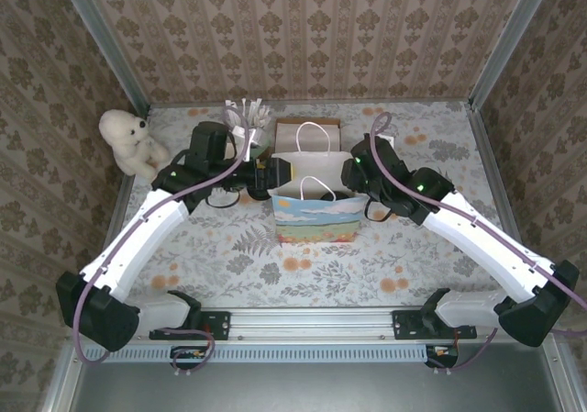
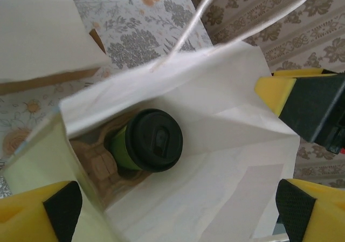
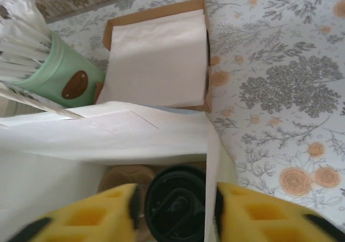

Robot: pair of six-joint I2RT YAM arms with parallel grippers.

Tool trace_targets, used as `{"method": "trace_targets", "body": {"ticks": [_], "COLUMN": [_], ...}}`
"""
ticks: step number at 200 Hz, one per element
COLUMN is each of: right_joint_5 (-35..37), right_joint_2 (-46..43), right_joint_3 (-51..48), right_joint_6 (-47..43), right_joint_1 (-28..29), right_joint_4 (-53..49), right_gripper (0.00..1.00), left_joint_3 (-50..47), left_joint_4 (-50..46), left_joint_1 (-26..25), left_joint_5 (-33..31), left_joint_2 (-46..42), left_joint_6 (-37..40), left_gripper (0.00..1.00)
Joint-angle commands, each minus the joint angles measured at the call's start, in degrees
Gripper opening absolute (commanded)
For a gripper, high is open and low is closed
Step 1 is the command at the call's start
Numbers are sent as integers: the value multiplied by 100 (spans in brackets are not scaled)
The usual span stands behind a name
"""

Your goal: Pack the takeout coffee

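The takeout coffee, a green cup with a black lid, stands upright inside the white paper bag, seated in a brown cardboard carrier. In the right wrist view its lid lies below and between my fingers. My left gripper hovers open over the bag's left rim, its yellow fingers wide apart. My right gripper is open at the bag's right rim, straddling the bag's side wall well above the cup. In the top view the left gripper and right gripper flank the bag's mouth.
A pale green holder of white sticks stands behind the bag to the left. A brown cardboard tray with white paper lies right behind the bag. A white teddy bear sits at the far left. The bag's string handles stick up.
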Motion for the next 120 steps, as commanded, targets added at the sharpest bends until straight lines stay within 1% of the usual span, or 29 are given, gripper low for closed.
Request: {"method": "trace_targets", "body": {"ticks": [1, 6, 15, 19, 35, 57, 64, 81, 88, 105, 120], "right_joint_5": [177, 175, 223, 251, 326, 380, 457, 756, 827, 989, 1235], "right_joint_2": [-380, -476, -662, -749, -1065, -1332, -1373, -1373, -1346, -1255, -1172], "right_joint_3": [-81, -180, -388, -481, -789, -1008, -1087, -1396, -1519, -1559, -1630], "right_joint_6": [-463, -623, -861, -940, -1168, -1556, -1695, -1941, -2024, -1988, -1825], "right_joint_1": [0, 0, 0, 0, -9, -9, -9, -34, -47, -50, -64], "right_joint_4": [406, 561, 909, 1098, 1810, 2454, 2624, 3210, 3475, 3602, 3643], "right_gripper": [57, 60, 67, 69, 77, 84, 89, 92, 99, 100, 100], "left_joint_3": [304, 297, 255, 235, 115, 99, 109, 155, 219, 493, 630], "left_joint_4": [-483, -540, -553, -516, -204, 106, 168, 325, 340, 222, 298], "left_joint_1": [172, 240, 289, 502, 747, 790, 805, 867, 953, 1246, 1511], "left_joint_5": [-281, -383, -749, -886, -1299, -2481, -2851, -3556, -3638, -3458, -3036], "left_joint_2": [-309, -416, -633, -735, -1125, -1416, -1414, -1202, -1052, -543, -144], "left_joint_6": [465, 513, 527, 511, 459, 436, 405, 264, 171, -194, -491], "left_gripper": [97, 98, 100, 100, 100, 100, 100, 100, 100, 100, 99]}}
